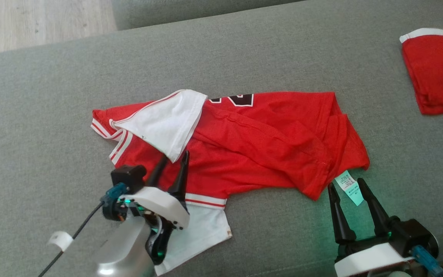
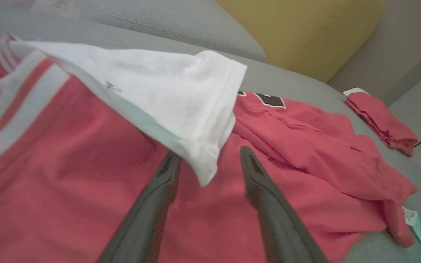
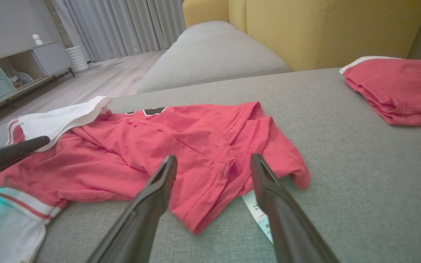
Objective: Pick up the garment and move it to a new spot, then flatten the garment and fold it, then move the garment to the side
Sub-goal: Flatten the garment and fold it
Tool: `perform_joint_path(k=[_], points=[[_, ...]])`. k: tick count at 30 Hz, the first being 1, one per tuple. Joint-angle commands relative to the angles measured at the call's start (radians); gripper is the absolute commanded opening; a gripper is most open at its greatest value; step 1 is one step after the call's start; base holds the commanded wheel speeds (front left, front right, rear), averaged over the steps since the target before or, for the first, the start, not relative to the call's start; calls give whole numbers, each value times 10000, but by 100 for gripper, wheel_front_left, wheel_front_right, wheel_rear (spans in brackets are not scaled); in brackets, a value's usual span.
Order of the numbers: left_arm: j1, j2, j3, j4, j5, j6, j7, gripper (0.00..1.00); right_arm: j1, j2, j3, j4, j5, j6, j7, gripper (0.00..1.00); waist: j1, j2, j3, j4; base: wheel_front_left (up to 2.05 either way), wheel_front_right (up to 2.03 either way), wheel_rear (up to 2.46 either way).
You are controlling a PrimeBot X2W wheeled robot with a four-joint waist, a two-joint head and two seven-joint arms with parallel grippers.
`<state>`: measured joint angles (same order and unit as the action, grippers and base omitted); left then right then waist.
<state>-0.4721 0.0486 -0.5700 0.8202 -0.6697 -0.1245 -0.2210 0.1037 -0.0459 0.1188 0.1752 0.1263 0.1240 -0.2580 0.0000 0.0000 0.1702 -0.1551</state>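
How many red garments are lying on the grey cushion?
2. A rumpled jersey lies in the middle; a folded red piece sits at the right edge, partly cut off. Others may be hidden.

A black, white-edged number (image 1: 242,100) is seen printed along the far edge of the red garment (image 1: 267,142), partly covered by a white sleeve (image 1: 164,123) and not legible in full. A pale care label (image 1: 349,187) is shown at the garment's near right corner, its print too small to be read.
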Motion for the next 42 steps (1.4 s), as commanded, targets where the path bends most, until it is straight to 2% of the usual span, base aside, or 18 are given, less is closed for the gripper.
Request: perform_joint_path(k=[1, 2, 11, 16, 21, 29, 33, 36, 37, 38, 39, 40, 42], points=[[-173, 45, 34, -405, -262, -56, -42, 14, -147, -43, 176, -259, 60, 67, -38, 100, 0, 0, -53, 13, 0, 0, 0], [-164, 55, -53, -471, -395, -57, -47, 0, -148, -43, 168, -255, 60, 67, -38, 100, 0, 0, -72, 19, 0, 0, 0], [-213, 546, -535, -1108, -969, -60, -252, 0, -47, -43, 153, -182, 47, 67, -38, 100, 0, 0, -167, 168, 0, 0, 0], [-131, 1054, -480, -1799, -852, -60, -350, 0, 25, -43, 28, -156, 70, 67, -38, 100, 0, 0, -126, 354, 0, 0, 0], [165, 1328, -458, -2360, -772, -56, -373, 0, 59, -43, -22, -131, 111, 67, -38, 100, 0, 0, -190, 438, 0, 0, 0], [1701, 1622, -1008, -3648, -777, 112, 98, 0, 179, -43, 10, -95, 137, 67, -38, 100, 0, 0, -361, 499, 0, 0, 0], [2133, 1746, -1558, -3906, -263, 216, 115, 0, 217, -43, -39, -107, 117, 67, -38, 100, 0, 0, -362, 616, 0, 0, 0], [2271, 1649, -1624, -3871, -123, 358, -26, 0, 215, -43, -46, -124, 86, 67, -38, 100, 0, 0, -357, 709, 0, 0, 0], [2293, 1614, -1628, -3816, -120, 373, -53, 17, 207, -43, -39, -134, 74, 67, -38, 100, 0, 0, -353, 734, 0, 0, 0], [2294, 1588, -1645, -3753, -112, 366, -73, 44, 198, -43, -32, -143, 62, 67, -38, 100, 0, 0, -351, 757, 0, 0, 0], [2295, 1559, -1659, -3667, -142, 353, -70, 87, 191, -43, -26, -148, 50, 67, -38, 100, 0, 0, -354, 775, 0, 0, 0], [2279, 1532, -1669, -3586, -174, 339, -56, 100, 182, -43, -25, -149, 41, 67, -38, 100, 0, 0, -351, 789, 0, 0, 0], [2242, 1478, -1687, -3438, -294, 293, 37, 100, 153, -43, -34, -156, 29, 67, -38, 100, 0, 0, -333, 814, 0, 0, 0]])
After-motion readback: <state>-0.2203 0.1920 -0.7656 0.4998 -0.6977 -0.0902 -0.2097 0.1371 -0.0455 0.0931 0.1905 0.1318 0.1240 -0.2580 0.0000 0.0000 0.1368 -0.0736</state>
